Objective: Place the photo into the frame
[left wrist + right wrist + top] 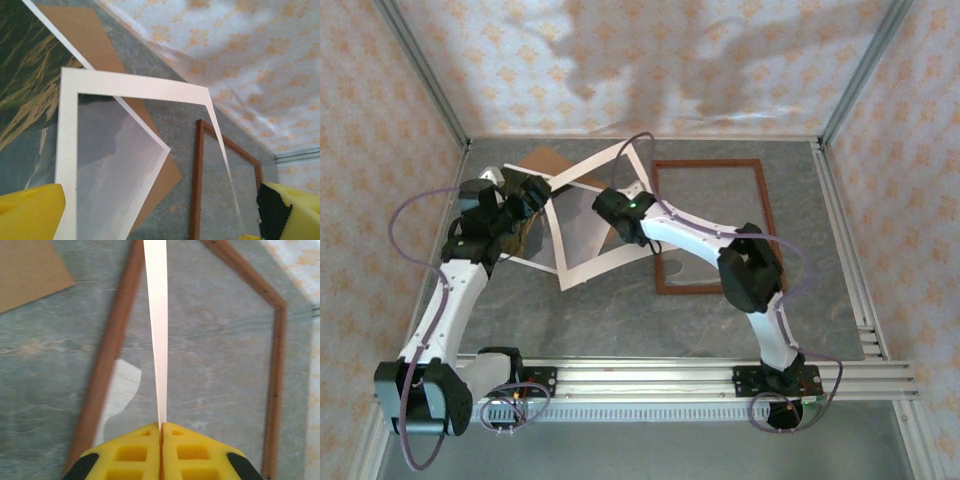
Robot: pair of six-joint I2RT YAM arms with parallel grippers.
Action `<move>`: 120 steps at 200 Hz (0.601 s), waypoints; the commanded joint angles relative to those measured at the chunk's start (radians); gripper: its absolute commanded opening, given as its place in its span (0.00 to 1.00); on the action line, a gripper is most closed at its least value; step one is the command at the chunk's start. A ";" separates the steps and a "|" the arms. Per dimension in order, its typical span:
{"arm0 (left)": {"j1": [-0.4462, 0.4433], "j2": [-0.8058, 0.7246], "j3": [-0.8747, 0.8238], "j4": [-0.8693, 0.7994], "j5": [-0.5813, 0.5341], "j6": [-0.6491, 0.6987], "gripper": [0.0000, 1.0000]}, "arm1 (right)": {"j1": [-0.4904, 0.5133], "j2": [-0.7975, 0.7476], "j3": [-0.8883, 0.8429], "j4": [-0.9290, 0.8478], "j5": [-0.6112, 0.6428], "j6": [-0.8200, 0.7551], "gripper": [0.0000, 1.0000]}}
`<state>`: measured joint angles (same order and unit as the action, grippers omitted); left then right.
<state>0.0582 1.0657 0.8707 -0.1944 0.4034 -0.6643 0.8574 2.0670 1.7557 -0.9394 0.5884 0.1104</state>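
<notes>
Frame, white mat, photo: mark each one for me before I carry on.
frame (pixel 708 162), top external view, on its far rail.
white mat (pixel 140 85), left wrist view, on its upper strip.
photo (pixel 25 65), left wrist view, on the dark hills of the print.

The top camera is looking down from high behind the arms over the whole bench (pixel 620 310). The left wrist camera is looking low toward the back wall (pixel 240 60); the right one is facing down, close. All are sharing the frame (pixel 710 163) and the white mat (pixel 605 268).

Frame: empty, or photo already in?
Empty. Bare table shows through the frame; the photo lies left of it, under the white mat.
</notes>
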 commanded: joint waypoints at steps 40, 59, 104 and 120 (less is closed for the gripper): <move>-0.011 -0.019 -0.017 -0.046 0.014 -0.010 1.00 | -0.170 -0.281 -0.295 -0.026 0.135 0.008 0.07; -0.011 -0.030 -0.041 -0.040 0.020 -0.012 1.00 | -0.233 -0.355 -0.396 -0.001 0.151 -0.006 0.07; -0.011 -0.031 -0.072 -0.024 0.027 -0.014 1.00 | -0.356 -0.517 -0.564 0.083 0.114 -0.052 0.06; -0.011 -0.021 -0.075 -0.015 0.035 -0.017 1.00 | -0.365 -0.526 -0.571 0.080 0.111 -0.049 0.06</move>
<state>0.0582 1.0492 0.8055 -0.2207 0.4133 -0.6666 0.5014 1.5848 1.1976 -0.9005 0.6815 0.0723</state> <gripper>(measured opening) 0.995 0.065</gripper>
